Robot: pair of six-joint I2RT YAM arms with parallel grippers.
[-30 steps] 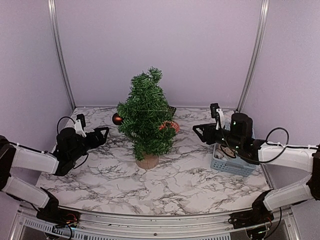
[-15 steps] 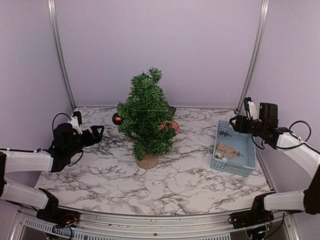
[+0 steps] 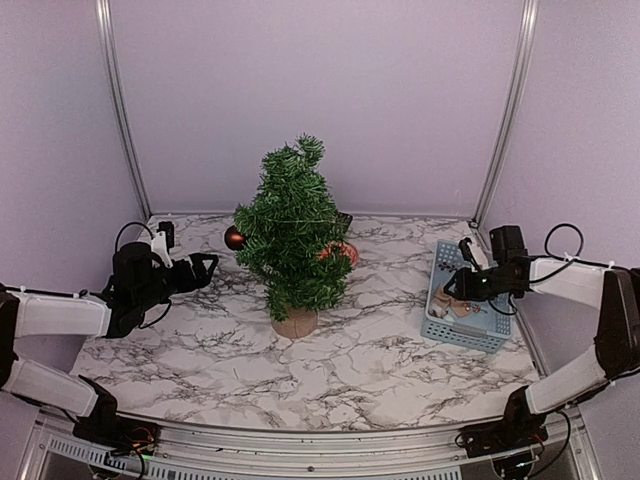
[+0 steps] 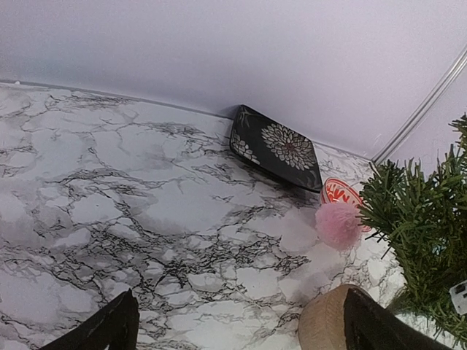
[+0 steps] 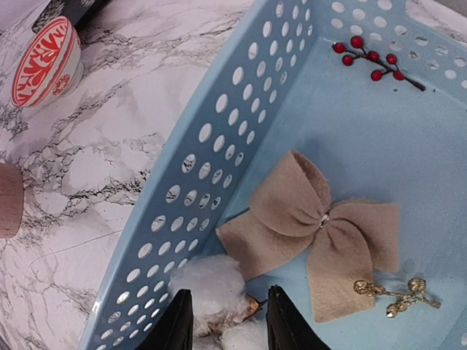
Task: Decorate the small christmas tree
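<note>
Tree [image 3: 292, 235] upright at mid-tabletop [image 3: 380, 350] on its round wooden base, between the two arms. Decoration, by judgement, is barely begun. One dark red ball [image 3: 234, 238] shows at the left edge of the branches, seemingly on a branch tip, though whether it hangs there or lies behind cannot be told. No other ornament is seen on the needles.

Remaining stock lies in the blue basket [image 3: 462, 333] at right, well apart from the tree: a tan bow [image 5: 314, 226], a red berry sprig [image 5: 372, 62], a gold sprig [image 5: 394, 292] and white puffs [image 5: 211, 284] in one corner.

Right gripper [image 5: 222, 321] is inside the basket, jaws narrow and set either side of a puff; whether they grip it cannot be told. Left gripper [image 4: 241, 332] hovers well above the tabletop left of the tree, jaws wide and holding nothing.

Behind the tree, near the back wall, are a black flowered plate [image 4: 276, 148], a red-and-white disc [image 4: 341, 194] and a pink pompom [image 4: 338, 223] just beside the branches.

Obstacles, by judgement: the perforated basket wall beside the puff crowds the right jaws, and the bristly outer branches screen the inner ones.
</note>
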